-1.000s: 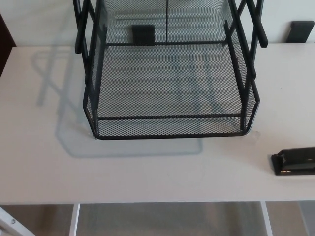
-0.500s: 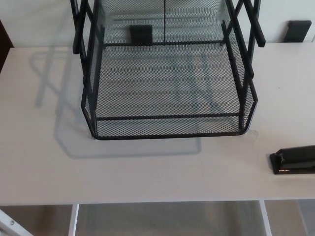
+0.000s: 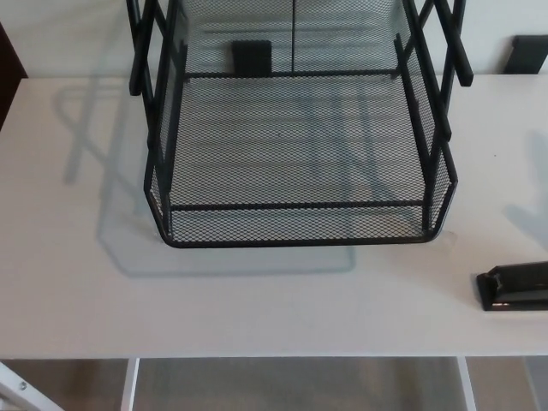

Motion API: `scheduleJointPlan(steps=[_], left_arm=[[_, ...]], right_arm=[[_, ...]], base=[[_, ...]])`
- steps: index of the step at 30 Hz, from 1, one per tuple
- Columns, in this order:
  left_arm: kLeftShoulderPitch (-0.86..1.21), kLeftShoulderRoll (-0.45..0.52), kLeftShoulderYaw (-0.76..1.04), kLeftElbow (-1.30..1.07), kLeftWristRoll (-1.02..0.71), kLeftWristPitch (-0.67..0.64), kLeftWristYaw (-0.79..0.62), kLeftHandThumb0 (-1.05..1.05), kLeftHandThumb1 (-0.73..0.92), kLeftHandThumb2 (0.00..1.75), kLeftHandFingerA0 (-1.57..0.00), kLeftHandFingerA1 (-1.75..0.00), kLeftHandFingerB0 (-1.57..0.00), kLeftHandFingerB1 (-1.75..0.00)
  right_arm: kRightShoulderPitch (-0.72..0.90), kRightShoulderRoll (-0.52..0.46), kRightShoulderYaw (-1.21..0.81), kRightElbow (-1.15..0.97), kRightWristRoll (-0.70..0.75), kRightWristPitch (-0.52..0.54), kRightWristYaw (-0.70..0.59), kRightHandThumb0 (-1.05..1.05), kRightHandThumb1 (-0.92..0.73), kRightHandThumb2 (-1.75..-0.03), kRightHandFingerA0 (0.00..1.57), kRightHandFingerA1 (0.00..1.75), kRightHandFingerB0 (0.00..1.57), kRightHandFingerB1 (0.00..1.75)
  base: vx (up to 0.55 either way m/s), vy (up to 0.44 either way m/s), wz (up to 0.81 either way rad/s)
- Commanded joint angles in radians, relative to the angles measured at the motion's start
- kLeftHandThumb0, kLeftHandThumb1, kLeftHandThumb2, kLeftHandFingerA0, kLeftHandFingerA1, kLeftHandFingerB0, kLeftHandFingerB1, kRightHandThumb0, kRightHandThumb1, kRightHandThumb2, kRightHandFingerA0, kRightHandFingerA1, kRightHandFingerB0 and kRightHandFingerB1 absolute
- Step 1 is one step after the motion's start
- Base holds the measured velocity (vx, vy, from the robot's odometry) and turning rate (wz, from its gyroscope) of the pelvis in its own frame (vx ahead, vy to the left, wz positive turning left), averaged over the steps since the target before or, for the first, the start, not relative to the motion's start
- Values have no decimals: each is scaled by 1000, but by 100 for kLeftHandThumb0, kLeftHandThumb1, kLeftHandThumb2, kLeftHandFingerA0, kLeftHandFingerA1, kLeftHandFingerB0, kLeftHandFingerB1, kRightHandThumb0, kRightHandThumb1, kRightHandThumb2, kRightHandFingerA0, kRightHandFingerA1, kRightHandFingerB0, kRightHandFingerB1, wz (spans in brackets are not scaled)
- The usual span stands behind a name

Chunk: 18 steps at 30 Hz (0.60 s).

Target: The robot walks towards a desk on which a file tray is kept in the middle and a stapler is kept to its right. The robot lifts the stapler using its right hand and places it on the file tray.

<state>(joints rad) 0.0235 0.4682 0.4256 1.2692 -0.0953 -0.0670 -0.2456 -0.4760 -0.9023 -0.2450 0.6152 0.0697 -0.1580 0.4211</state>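
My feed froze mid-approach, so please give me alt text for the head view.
A black wire-mesh file tray stands in the middle of a white desk, its lower tier holding nothing. A black stapler lies on the desk to the tray's right, apart from it and cut off by the picture edge. Neither robot hand shows.

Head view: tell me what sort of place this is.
Most likely an office or study workspace. A pale desk carries a black mesh file tray in the middle, and a black stapler lies to its right at the picture's edge.
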Motion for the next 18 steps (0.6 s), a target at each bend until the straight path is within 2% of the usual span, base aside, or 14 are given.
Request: scheduleJointPlan(steps=[1,5,7,8,10,11,12,17,18], left_arm=[[-8,10,7,1,-26,-17,4,-91,61,119,-22,-88,0,-61],[-7,10,0,2,-20,-23,7,-91,62,120,-21,-86,0,-59],[-3,17,-10,-2,-11,-26,-5,-91,56,125,-12,-76,0,-55],[-2,17,-10,-2,-13,-27,-7,-94,61,121,-16,-83,0,-59],[-2,18,-10,-2,-13,-27,-7,-94,61,121,-16,-83,0,-59],[-10,18,-17,-2,-6,-14,14,-94,61,132,-8,-74,-7,-55],[-15,17,-24,0,2,-10,28,-89,62,120,-21,-85,0,-60],[-19,19,-30,4,-2,-3,31,-89,61,119,-21,-86,0,-58],[-13,19,-34,0,-1,-11,25,-94,62,133,-9,-73,-7,-54]], right_arm=[[-16,-73,194,-295,-39,191,288,-85,-47,-83,0,12,0,0],[-23,-82,257,-327,-69,217,323,-86,-48,-86,0,10,0,1],[-54,-91,371,-345,-159,258,391,-80,-45,-81,0,3,0,0],[-56,-87,395,-341,-187,247,389,-79,-45,-80,0,0,0,1],[-58,-91,405,-345,-186,254,387,-79,-45,-80,0,0,0,1],[-81,-80,469,-320,-262,256,390,-77,-44,-82,0,0,0,8],[-80,-41,496,-292,-273,262,364,-69,-43,-79,0,3,4,11],[-77,-13,561,-280,-299,282,336,-68,-42,-79,0,5,6,16],[-63,-3,581,-285,-311,284,329,-68,-41,-74,0,0,8,12]], base=[[0,0,0],[0,0,0],[0,0,0],[0,0,0],[0,0,0],[0,0,0],[0,0,0],[0,0,0],[0,0,0]])
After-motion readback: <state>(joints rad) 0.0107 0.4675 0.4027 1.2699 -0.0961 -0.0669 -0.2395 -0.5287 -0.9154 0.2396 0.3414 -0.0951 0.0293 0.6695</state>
